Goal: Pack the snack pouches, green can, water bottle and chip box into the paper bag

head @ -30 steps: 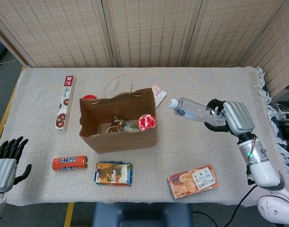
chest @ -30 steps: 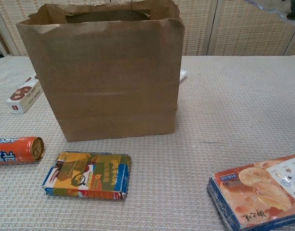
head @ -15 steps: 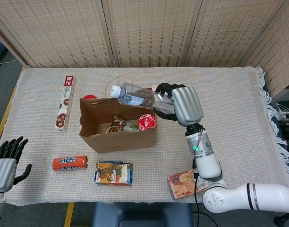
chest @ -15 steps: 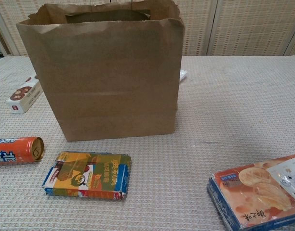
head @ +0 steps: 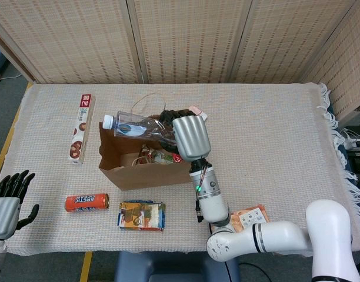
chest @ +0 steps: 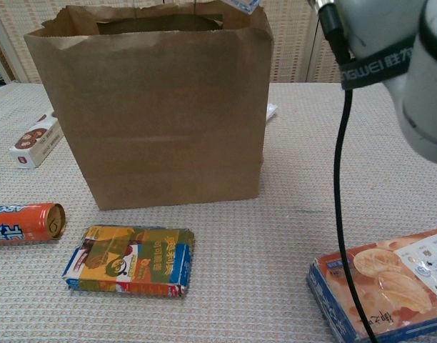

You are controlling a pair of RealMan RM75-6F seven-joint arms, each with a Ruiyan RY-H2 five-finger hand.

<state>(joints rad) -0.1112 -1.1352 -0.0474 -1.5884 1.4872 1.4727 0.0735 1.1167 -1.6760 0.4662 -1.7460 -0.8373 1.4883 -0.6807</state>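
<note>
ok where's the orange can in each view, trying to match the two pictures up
Head view: the orange can lies on its side near the table's front left, left of the yellow-blue snack pouch.
Chest view: the can shows at the left edge, cut off by the frame, open end toward the same pouch.
Shared landmark: the paper bag, standing behind the can and to its right in both.
</note>
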